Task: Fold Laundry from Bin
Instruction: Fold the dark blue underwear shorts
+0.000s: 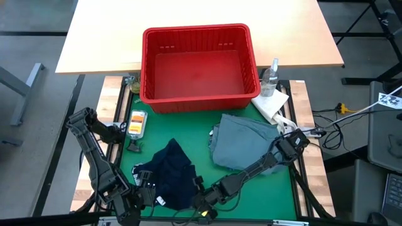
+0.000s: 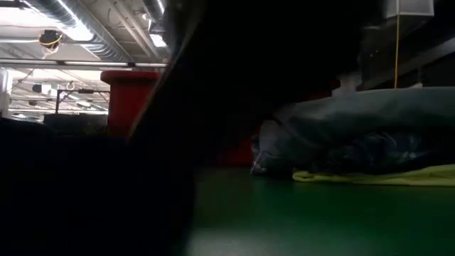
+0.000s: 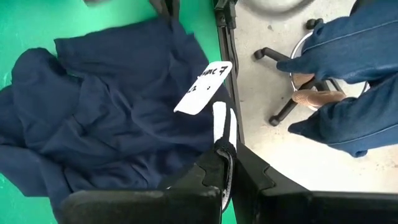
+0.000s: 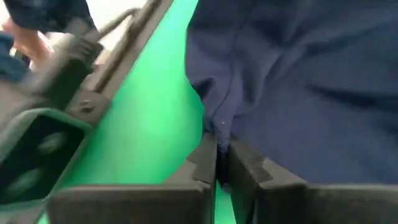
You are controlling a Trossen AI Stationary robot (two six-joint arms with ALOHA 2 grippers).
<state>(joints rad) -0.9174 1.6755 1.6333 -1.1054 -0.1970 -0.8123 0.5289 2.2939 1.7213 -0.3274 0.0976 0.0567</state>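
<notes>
Green tabletop (image 1: 188,135) fills the lower frame; there we see both grippers, left (image 3: 224,152) and right (image 4: 219,149), fingers pinched shut on the dark navy garment (image 1: 171,172).

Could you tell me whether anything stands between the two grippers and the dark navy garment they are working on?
Nothing visible does: the left gripper and right gripper are both shut on the dark navy garment's near edge.

My left gripper (image 1: 143,196) sits at seven o'clock, fingers pinched together. My right gripper (image 1: 202,202), at six o'clock, is clamped, arm stretching back toward four o'clock.
</notes>
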